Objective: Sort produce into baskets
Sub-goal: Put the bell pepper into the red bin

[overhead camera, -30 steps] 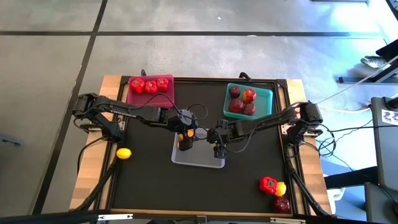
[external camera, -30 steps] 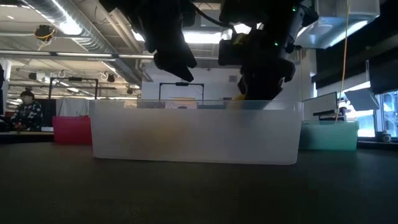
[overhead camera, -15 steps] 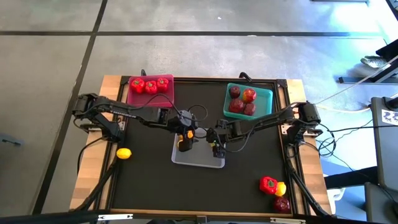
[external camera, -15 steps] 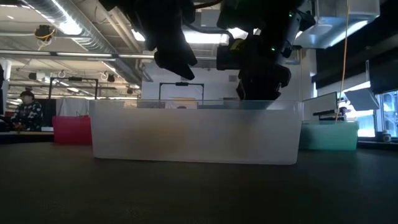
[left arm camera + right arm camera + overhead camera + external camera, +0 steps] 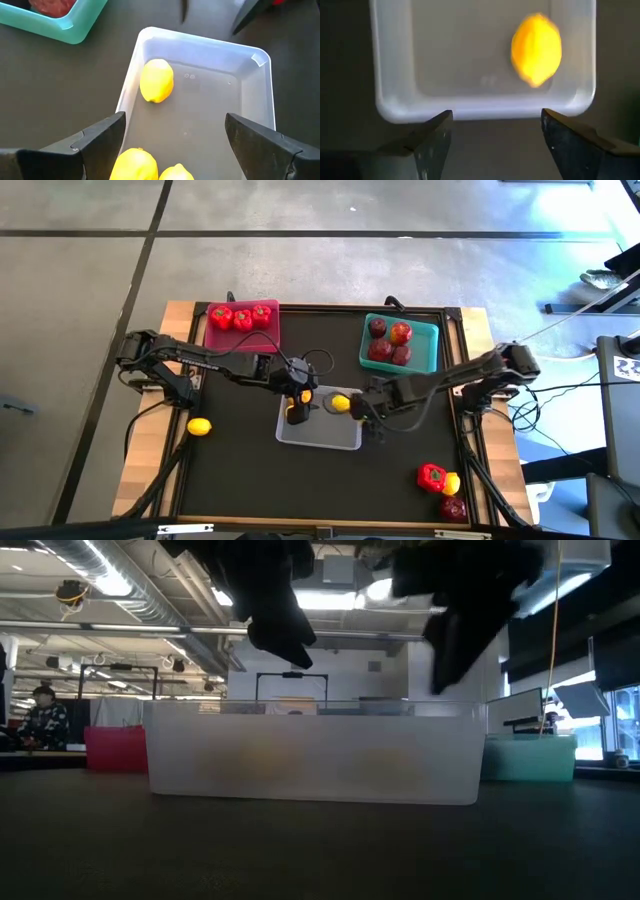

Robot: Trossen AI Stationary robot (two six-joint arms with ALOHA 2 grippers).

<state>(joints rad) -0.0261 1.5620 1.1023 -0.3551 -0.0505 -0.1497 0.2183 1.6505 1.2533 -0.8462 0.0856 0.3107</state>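
The translucent grey-white basket (image 5: 318,423) sits mid-table. One lemon (image 5: 340,403) lies free on its floor near its right end, also in the right wrist view (image 5: 536,49). Two more lemons (image 5: 150,167) lie at its left end, below my open left gripper (image 5: 172,130), which hovers over that end (image 5: 297,406) and touches nothing. My right gripper (image 5: 373,415) stands open above the table just past the basket's right end, with nothing between its fingers (image 5: 495,125). A pink basket (image 5: 242,323) holds three red peppers. Beside it, a teal basket (image 5: 400,343) holds several apples.
A lone lemon (image 5: 199,426) lies on the black mat near the left edge. At the near right corner a pepper (image 5: 431,476), a lemon (image 5: 452,482) and an apple (image 5: 453,507) lie together. Wooden borders frame the mat.
My right gripper has risen from over the translucent basket and drawn back toward the table's right edge. The lemon that showed at its fingers a second ago now lies free on the basket's floor.
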